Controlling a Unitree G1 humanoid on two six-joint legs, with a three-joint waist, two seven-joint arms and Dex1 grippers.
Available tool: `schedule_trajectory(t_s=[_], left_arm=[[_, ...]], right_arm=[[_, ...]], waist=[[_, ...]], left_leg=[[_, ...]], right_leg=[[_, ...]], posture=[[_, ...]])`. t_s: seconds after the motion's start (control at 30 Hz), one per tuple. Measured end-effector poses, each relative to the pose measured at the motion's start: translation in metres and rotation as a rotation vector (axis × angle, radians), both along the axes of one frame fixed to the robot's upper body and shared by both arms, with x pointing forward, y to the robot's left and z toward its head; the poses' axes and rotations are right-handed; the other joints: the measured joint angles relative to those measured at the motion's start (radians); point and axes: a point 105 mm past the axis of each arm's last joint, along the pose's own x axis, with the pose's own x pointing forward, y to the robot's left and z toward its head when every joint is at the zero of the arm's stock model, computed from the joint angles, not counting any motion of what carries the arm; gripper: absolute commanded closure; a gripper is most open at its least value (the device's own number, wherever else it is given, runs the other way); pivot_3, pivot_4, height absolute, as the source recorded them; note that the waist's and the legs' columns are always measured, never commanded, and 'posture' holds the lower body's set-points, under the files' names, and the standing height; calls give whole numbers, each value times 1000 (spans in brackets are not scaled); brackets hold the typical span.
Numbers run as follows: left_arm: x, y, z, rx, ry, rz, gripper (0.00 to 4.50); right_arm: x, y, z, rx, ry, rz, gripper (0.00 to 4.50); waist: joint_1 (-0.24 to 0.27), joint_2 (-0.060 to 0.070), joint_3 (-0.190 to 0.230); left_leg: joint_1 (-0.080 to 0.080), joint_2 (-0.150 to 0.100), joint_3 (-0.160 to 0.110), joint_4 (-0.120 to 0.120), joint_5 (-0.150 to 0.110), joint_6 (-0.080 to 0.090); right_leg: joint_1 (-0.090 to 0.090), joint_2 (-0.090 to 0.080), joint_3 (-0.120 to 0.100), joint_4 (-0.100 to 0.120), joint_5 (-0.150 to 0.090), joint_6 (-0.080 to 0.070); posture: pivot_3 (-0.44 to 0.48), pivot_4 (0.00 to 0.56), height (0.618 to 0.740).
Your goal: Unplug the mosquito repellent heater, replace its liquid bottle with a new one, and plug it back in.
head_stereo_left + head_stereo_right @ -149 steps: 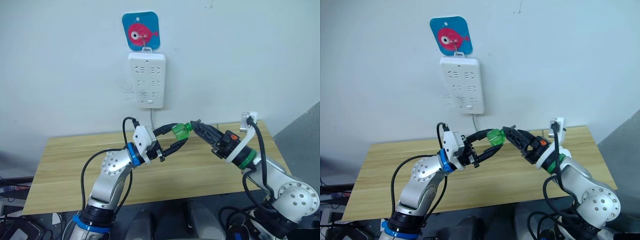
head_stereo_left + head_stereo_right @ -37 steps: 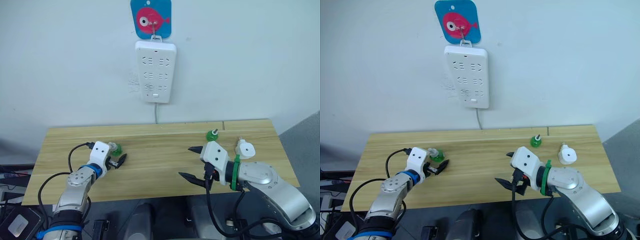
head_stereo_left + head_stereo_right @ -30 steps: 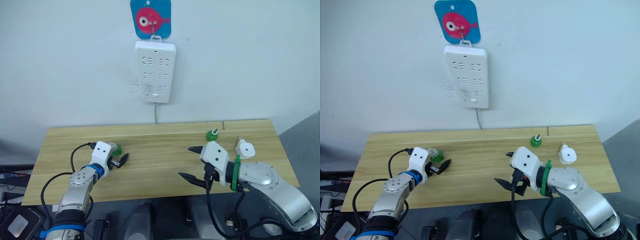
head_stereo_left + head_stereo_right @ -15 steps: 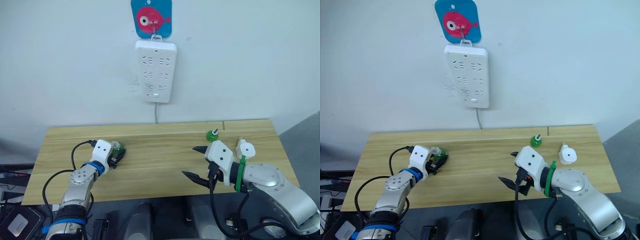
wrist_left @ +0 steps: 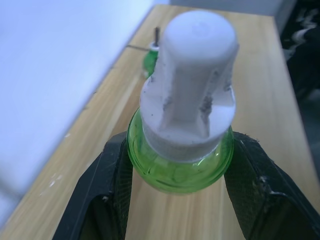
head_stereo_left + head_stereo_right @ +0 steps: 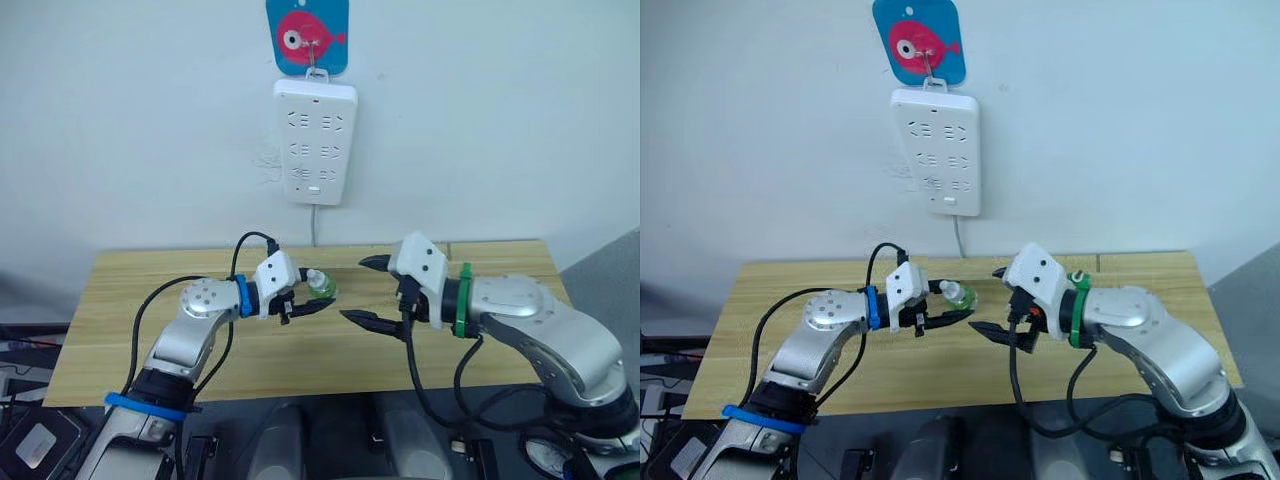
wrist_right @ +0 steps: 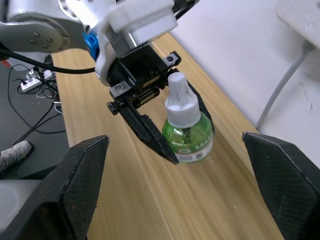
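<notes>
I've got the L gripper (image 6: 312, 298) clamped on the new one (image 6: 320, 287), held up over the middle of the table (image 6: 120, 290). In the L wrist view the two black fingers (image 5: 112, 170) press the round green belly from both sides, whitish cap (image 5: 192, 75) pointing up and back toward the wrist. Bottle sits tilted, label facing the R side.

The R gripper (image 6: 368, 292) hangs just beside it, fingers spread wide, nothing in them; the capped bottle lies between the two fingertips' line of approach in the R wrist view (image 7: 186, 135).

Old liquid bottle (image 5: 151, 56) stands farther back on the table near the wall edge, wick tip up. Can't make out the heater from here.

Handling, my read: bottle's small, light, hard plastic, prob. smooth and a bit slippery on that curved belly, so the L hold wants to stay at the widest part, not the shoulder. Cap is ribbed w/ flutes, which is the obvious place for the R fingers to pinch and twist. Liquid inside, so keep it upright once the cap's off; wick under the cap is likely delicate, don't squeeze the neck.

Power strip (image 6: 315, 140) on the wall has its sockets free.
</notes>
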Motion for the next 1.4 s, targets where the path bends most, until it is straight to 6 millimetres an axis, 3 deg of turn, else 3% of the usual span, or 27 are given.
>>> schedule_trajectory(t_s=[0.17,0.53,0.63,0.9,1.2,1.3,1.4], left_arm=[[1,-6,8,13,-6,-45,2270],[-1,-8,9,23,0,-88,2270],[-1,-8,9,23,-1,-88,2270],[0,-7,9,25,8,-81,2270],[1,-7,15,-22,23,-75,2270],[-1,-6,20,-51,12,-88,1232],[0,1,25,-69,-24,-75,499]], right_arm=[[7,15,-5,3,10,-11,0],[22,26,-19,-21,-38,-71,0],[26,26,-19,-22,-52,-84,625],[23,32,-19,-17,-74,-58,3444],[24,32,-14,-1,-106,-52,3436],[24,29,-10,27,-105,-62,3436],[28,19,-8,58,-85,-106,3436]], waist=[[-7,0,-4],[-7,0,-7],[-7,0,-7],[-7,0,-7],[-7,0,-14],[-7,0,-21],[-7,0,-29]], left_leg=[[-9,0,1,2,2,-3],[-11,0,1,7,2,-3],[-15,-1,1,16,2,-3],[-12,0,0,18,4,-3],[-13,0,0,18,7,-7],[-13,0,0,18,7,-7],[-12,0,0,18,6,-7]], right_leg=[[-11,-1,-1,3,1,-1],[-11,-1,-1,6,1,-2],[-14,-1,-1,12,1,-2],[-14,1,-2,19,4,-7],[-14,1,-2,19,5,-7],[-14,1,-2,19,5,-7],[-14,1,-2,20,5,-7]], posture=[[-179,203,730],[-171,195,730],[-167,192,730],[-163,188,730],[-166,176,730],[-169,170,730],[-170,163,730]])
